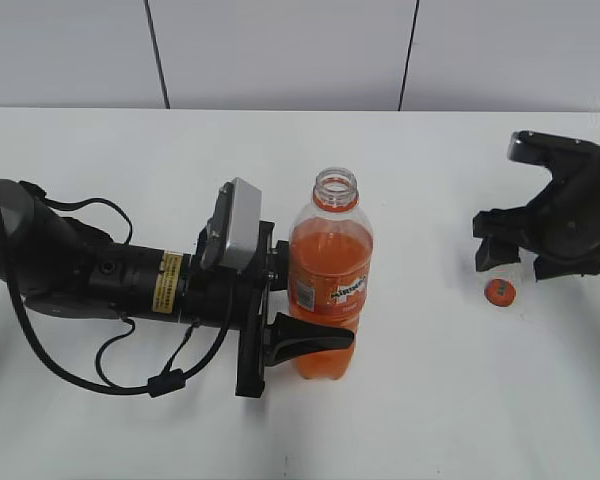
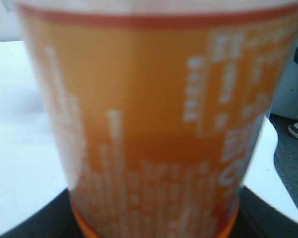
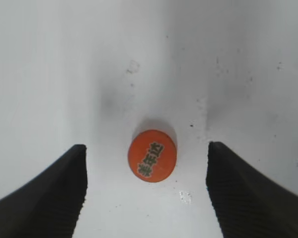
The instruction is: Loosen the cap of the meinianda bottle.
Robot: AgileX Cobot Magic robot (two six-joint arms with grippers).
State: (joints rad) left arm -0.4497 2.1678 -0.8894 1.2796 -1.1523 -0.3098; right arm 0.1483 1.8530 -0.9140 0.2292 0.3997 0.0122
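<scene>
Holding the meinianda bottle (image 1: 329, 290) mid-table, left gripper (image 1: 310, 340) jaws clamp it; we risk spilling if squeezed. Right gripper (image 1: 525, 262) jaws wide above the cap (image 1: 499, 292) lying near the right edge.

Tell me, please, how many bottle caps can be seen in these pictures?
1. The orange cap lies on the white table, right of the open bottle and just below the right gripper. No other cap shows; one could be hidden behind the arms.
</scene>
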